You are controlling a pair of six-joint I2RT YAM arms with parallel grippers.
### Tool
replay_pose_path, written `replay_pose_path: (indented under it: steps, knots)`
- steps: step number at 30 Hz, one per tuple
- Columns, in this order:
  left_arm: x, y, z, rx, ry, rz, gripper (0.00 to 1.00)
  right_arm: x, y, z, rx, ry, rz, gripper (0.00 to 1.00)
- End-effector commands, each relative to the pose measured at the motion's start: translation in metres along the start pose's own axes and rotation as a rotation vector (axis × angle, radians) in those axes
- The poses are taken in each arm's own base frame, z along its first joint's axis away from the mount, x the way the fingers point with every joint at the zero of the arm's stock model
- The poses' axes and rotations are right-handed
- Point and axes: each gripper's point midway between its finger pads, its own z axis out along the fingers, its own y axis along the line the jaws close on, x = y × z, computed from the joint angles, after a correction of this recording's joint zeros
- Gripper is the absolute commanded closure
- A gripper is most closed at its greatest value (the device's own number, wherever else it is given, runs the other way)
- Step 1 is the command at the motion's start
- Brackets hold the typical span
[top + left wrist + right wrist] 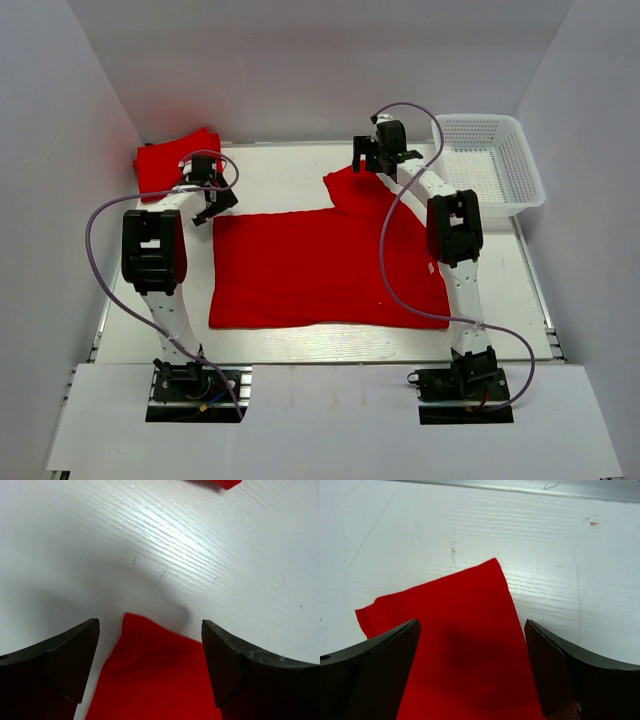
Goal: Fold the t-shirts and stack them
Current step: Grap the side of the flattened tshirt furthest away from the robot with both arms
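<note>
spread t-shirt (pixel 320 265): lying flat in the middle of the table (pixel 280 175), hem toward the left. One sleeve (pixel 460 625) is sticking out at the far right. The far left looks squared off, so I'm guessing that's a corner of the hem.

folded t-shirt (pixel 170 160): sitting bundled in the far left corner of the table, apart from the spread one. Probably where the stack is going.

left end effector (pixel 213 207): hanging right over the spread shirt's far left corner (pixel 145 665), fingers wide apart and gripping nothing. The wrist view is showing the cloth tip poking in between them.

right end effector (pixel 378 160): hovering over the sleeve, also fully released and empty, with red cloth filling the gap between its fingers.

basket (pixel 480 118): white mesh, sitting at the far right just beside the right arm, not really in play.

step in hand: I'm reading this as both arms lining up to pinch the far edge for the next fold.

doing it well: the left is barely covering the corner, so I'd be nudging it further over the cloth before dropping. Both should be going straight down to the table and pinching only the layers meant to move. After that they should be lifting together so the edge isn't skewing.

watch out: the fabric is floppy, so a shallow pinch is risking a slip.
</note>
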Motion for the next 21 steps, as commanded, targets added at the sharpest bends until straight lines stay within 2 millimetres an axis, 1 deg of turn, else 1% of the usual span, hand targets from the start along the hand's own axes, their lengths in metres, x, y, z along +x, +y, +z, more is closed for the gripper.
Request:
replay_pose_path:
  steps: [1,2,3,5,6,7,8,9,10,11,12,13,14,15,17,18,19,20,21]
  knots:
    - [-0.001,-0.002,0.005,0.032,-0.007,-0.008,0.09,-0.045,0.004,0.005,-0.019,-0.15,-0.021,0.1]
    - [0.002,-0.001,0.007,0.032,-0.006,-0.007,0.11,-0.044,0.003,0.007,-0.018,-0.153,-0.023,0.1]
    - [0.004,-0.004,0.009,0.049,0.004,-0.007,0.13,-0.045,0.003,0.007,-0.019,-0.158,-0.016,0.1]
    - [0.014,-0.001,0.011,0.049,0.028,-0.003,0.14,-0.043,0.0,0.012,-0.009,-0.157,-0.012,0.1]
    - [0.017,0.0,0.01,0.044,0.039,-0.001,0.17,-0.045,0.001,0.011,-0.008,-0.161,-0.006,0.1]
    - [0.026,0.005,0.011,0.03,0.063,0.005,0.17,-0.048,0.001,0.009,-0.007,-0.168,-0.003,0.1]
    - [0.032,0.011,0.011,0.01,0.077,0.009,0.17,-0.046,-0.002,0.011,-0.004,-0.167,-0.005,0.1]
    - [0.032,0.012,0.009,0.011,0.075,0.009,0.17,-0.043,-0.002,0.013,-0.001,-0.163,-0.007,0.1]
    - [0.039,0.017,0.01,-0.006,0.086,0.013,0.19,-0.046,-0.003,0.013,0.002,-0.172,-0.006,0.1]
    - [0.037,0.017,0.006,-0.005,0.084,0.012,0.2,-0.045,-0.002,0.013,0.003,-0.17,-0.006,0.1]
    - [0.042,0.019,0.007,-0.011,0.094,0.015,0.2,-0.049,-0.002,0.011,0.001,-0.178,-0.002,0.1]
    - [0.045,0.021,0.005,-0.012,0.097,0.015,0.23,-0.049,-0.002,0.011,0.006,-0.178,-0.002,0.1]
    - [0.045,0.021,0.005,-0.012,0.097,0.015,0.3,-0.048,-0.005,0.011,0.012,-0.176,0.001,0.1]
    - [0.048,0.023,0.005,-0.017,0.105,0.017,0.33,-0.048,-0.004,0.01,0.011,-0.177,0.002,0.1]
    - [0.051,0.02,0.004,-0.01,0.106,0.035,0.35,-0.048,-0.004,0.011,0.013,-0.176,0.001,0.1]
    - [0.056,0.02,0.004,-0.003,0.121,0.036,0.35,-0.045,-0.005,0.012,0.018,-0.172,0.003,0.1]
    - [0.059,0.017,0.007,0.004,0.122,0.063,0.37,-0.046,-0.006,0.011,0.021,-0.173,0.004,0.1]
    - [0.059,0.017,0.007,0.004,0.122,0.073,0.37,-0.045,-0.007,0.011,0.022,-0.171,0.004,0.1]
    - [0.061,0.018,0.01,-0.003,0.135,0.076,0.42,-0.045,-0.005,0.011,0.025,-0.172,0.004,0.1]
